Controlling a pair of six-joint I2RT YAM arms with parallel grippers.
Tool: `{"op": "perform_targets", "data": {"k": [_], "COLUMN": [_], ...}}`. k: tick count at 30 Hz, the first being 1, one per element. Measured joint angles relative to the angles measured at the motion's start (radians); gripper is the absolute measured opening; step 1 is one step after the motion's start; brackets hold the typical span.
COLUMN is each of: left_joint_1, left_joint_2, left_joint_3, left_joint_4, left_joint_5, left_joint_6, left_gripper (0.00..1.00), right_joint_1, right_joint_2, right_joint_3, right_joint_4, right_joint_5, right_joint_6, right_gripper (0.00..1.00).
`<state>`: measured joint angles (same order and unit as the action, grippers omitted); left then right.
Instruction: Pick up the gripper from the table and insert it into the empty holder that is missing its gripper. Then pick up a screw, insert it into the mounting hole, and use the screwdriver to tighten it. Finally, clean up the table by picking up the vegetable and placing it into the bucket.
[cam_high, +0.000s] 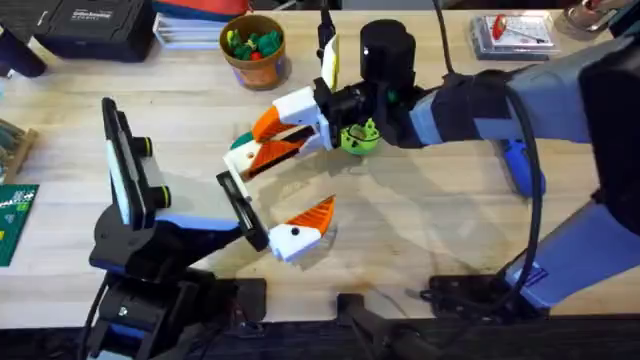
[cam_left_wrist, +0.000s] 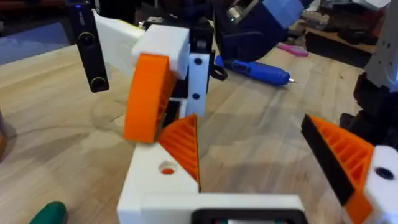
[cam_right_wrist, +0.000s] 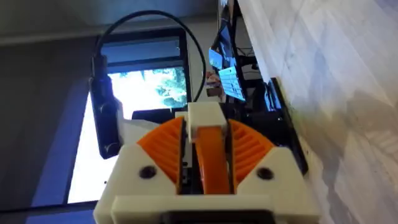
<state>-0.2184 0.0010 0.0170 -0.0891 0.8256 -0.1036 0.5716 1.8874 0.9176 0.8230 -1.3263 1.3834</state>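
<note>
Reaching across the middle of the tabletop (cam_high: 420, 215), the right hand (cam_high: 265, 140) is clamped on the gripper (cam_right_wrist: 214, 158), pressing it against the holder (cam_left_wrist: 155, 180) on one finger of the left hand (cam_left_wrist: 249, 124); the left hand's fingers stand wide apart; the vegetable (cam_high: 240, 144) lies on the wood just beside the two hands; the screwdriver (cam_high: 520, 165) lies under the right arm, off to the right; the bucket (cam_high: 255, 50) stands at the far side.
</note>
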Motion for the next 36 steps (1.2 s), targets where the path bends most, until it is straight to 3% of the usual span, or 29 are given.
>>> {"op": "perform_targets", "data": {"k": [2,4,6,9,10,15,26,33,36], "left_joint_1": [0.0,-0.002,-0.005,-0.006,-0.006,-0.006,-0.006,-0.006,-0.006], "left_joint_2": [0.0,0.0,0.0,0.0,0.0,0.0,0.0,0.0,0.0], "left_joint_3": [0.0,0.0,0.0,0.0,0.0,0.0,0.0,0.0,0.0], "left_joint_4": [-0.001,-0.002,-0.002,-0.003,-0.004,-0.004,-0.004,-0.004,-0.004], "left_joint_5": [0.006,0.021,0.03,0.042,0.044,0.046,0.047,0.047,0.047], "left_joint_6": [-0.001,-0.001,-0.001,-0.001,-0.001,-0.001,-0.001,-0.001,-0.001], "left_gripper": [0.987,0.987,0.987,0.987,0.987,0.987,0.986,0.986,0.986], "right_joint_1": [-0.001,-0.001,-0.001,-0.006,-0.01,-0.071,-0.289,-0.373,-0.399], "right_joint_2": [0.0,0.0,0.0,0.0,0.0,0.0,0.0,0.0,0.0], "right_joint_3": [0.0,0.001,0.003,0.004,0.004,0.005,0.024,0.056,0.084], "right_joint_4": [0.0,0.004,0.005,0.006,0.007,0.006,0.002,-0.012,-0.091], "right_joint_5": [-0.003,-0.003,-0.003,0.0,0.002,0.052,0.145,0.164,0.193], "right_joint_6": [0.0,-0.002,-0.006,-0.028,-0.04,-0.114,-0.273,-0.351,-0.4], "right_gripper": [0.385,0.484,0.611,0.918,0.975,0.993,0.994,0.993,0.993]}}
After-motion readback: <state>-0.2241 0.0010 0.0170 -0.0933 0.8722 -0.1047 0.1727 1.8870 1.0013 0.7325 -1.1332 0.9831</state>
